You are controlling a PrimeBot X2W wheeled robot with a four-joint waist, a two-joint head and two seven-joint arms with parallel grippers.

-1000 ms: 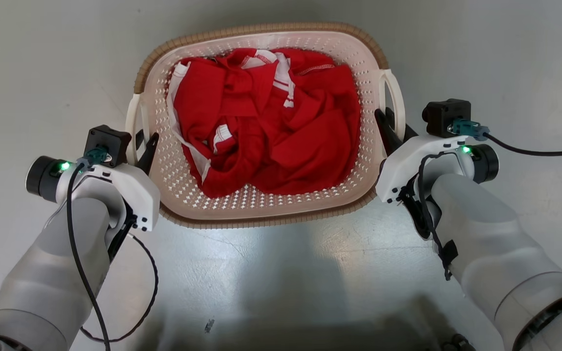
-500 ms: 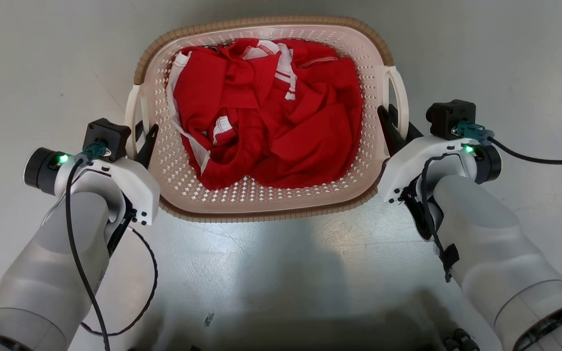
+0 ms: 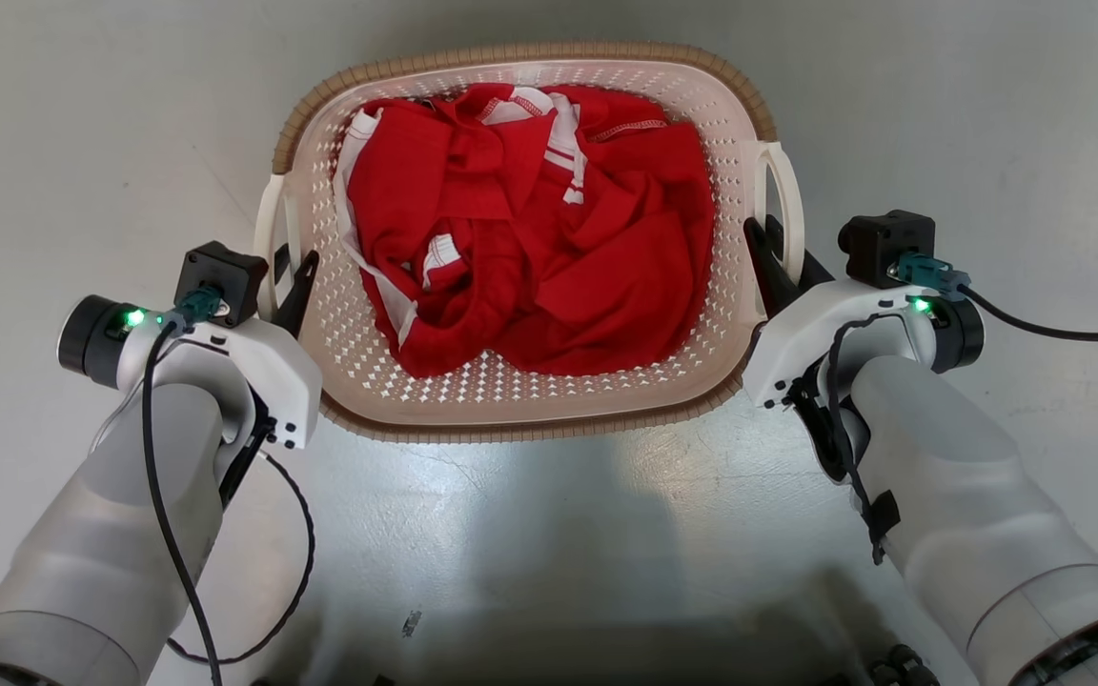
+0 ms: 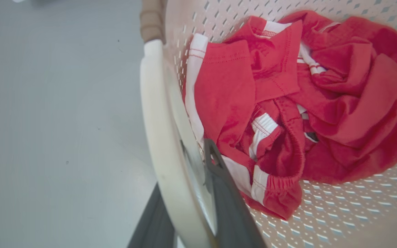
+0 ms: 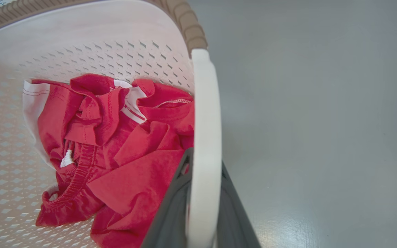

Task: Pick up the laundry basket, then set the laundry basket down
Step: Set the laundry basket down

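Observation:
The laundry basket (image 3: 530, 52), cream and perforated with a brown woven-look rim, sits centred before me, holding red and white clothes (image 3: 530, 229). My left gripper (image 3: 287, 276) is shut on its left white handle (image 3: 268, 224). In the left wrist view the dark fingers (image 4: 226, 196) clamp that handle (image 4: 157, 131) from both sides. My right gripper (image 3: 773, 252) is shut on the right handle (image 3: 787, 200). The right wrist view shows that handle (image 5: 203, 120) squeezed between its fingers (image 5: 174, 203). Whether the basket's base touches the floor cannot be told.
Plain grey floor (image 3: 987, 114) surrounds the basket on all sides. Black cables (image 3: 1054, 329) run from both wrists. A dark part of my own base (image 3: 892, 667) shows at the bottom edge.
The basket and both grippers have shifted slightly to the right together. Both grippers stay clamped on the handles, and the clothes lie as before.

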